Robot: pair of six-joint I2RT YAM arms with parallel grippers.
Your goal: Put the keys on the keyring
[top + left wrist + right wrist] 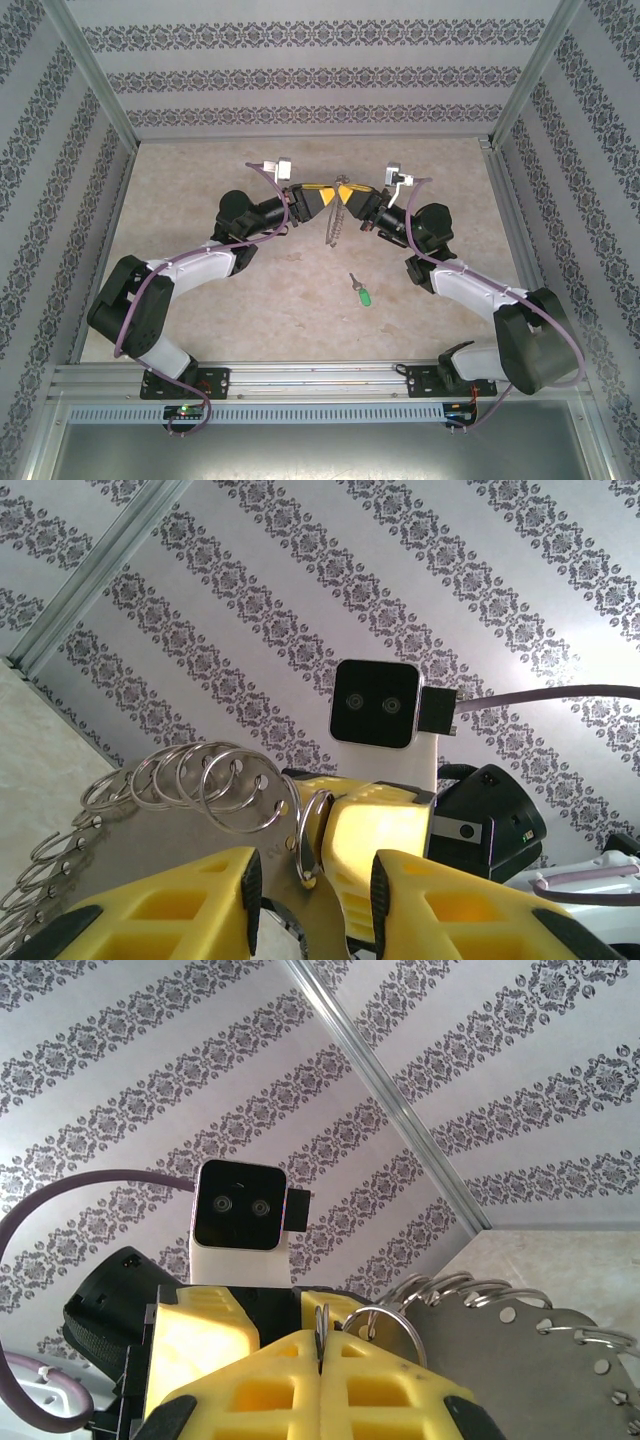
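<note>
Right end effector (320,1345) clamping keyring (520,1370), key (362,292) lying well apart

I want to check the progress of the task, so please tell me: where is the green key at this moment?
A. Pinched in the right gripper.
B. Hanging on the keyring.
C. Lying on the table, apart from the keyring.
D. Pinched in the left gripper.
C: in the top view the green key lies alone on the table, nearer the arm bases than the keyring, which the right gripper pinches further back.
</note>
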